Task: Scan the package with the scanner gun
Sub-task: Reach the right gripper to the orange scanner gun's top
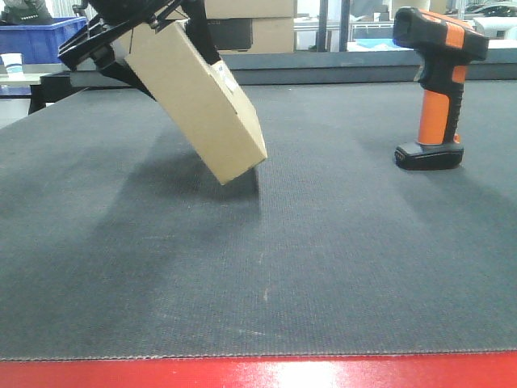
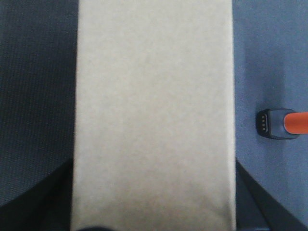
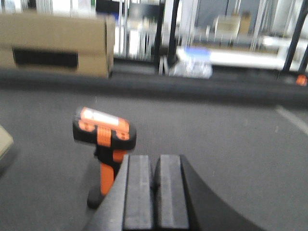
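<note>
The package (image 1: 194, 97), a tan cardboard box, hangs tilted over the dark mat (image 1: 323, 259), its low corner close to the surface. A small white label (image 1: 227, 83) shows on its right face. My left gripper (image 1: 157, 44) is shut on the box's upper end. In the left wrist view the package (image 2: 154, 106) fills the middle, with dark fingers (image 2: 33, 202) on either side. The scanner gun (image 1: 440, 81) stands upright on its black base at the right. My right gripper (image 3: 155, 166) is shut and empty, just right of and nearer than the scanner gun (image 3: 103, 132).
A larger cardboard box (image 3: 57, 43) with a dark panel sits beyond the mat's far edge. A blue crate (image 1: 40, 36) and a cup (image 1: 12, 63) stand at the back left. A red strip (image 1: 258, 372) lines the mat's near edge.
</note>
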Controlling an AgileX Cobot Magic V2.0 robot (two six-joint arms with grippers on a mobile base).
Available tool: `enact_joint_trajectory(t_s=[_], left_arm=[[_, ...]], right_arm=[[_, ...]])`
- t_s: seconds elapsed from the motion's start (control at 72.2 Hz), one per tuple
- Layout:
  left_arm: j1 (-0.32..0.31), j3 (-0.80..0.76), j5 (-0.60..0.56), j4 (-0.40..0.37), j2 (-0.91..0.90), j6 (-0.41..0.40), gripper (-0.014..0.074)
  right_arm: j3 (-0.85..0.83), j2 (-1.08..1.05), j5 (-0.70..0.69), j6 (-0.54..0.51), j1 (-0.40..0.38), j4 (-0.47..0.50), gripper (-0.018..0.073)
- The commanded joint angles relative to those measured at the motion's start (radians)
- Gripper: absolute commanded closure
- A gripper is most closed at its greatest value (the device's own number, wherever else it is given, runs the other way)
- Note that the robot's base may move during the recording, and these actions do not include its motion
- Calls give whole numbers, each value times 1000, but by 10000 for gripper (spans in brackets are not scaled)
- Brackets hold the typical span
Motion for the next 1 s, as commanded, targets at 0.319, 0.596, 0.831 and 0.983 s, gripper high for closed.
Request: enact_joint_trajectory(t_s=[0.319, 0.596, 0.831, 0.983], left_arm=[[-6, -2, 7, -10, -10, -2, 708], [-6, -2, 5, -10, -10, -2, 708], [-6, -2, 3, -10, -10, -2, 708], [-6, -2, 1, -10, -10, -2, 708]], right_arm=[[-32, 356, -427, 20, 12, 61, 727], [-32, 616, -533, 148, 139, 73, 727], [-32, 813, -789, 229, 196, 78, 727], [-32, 906, -908, 236, 196, 85, 727]])
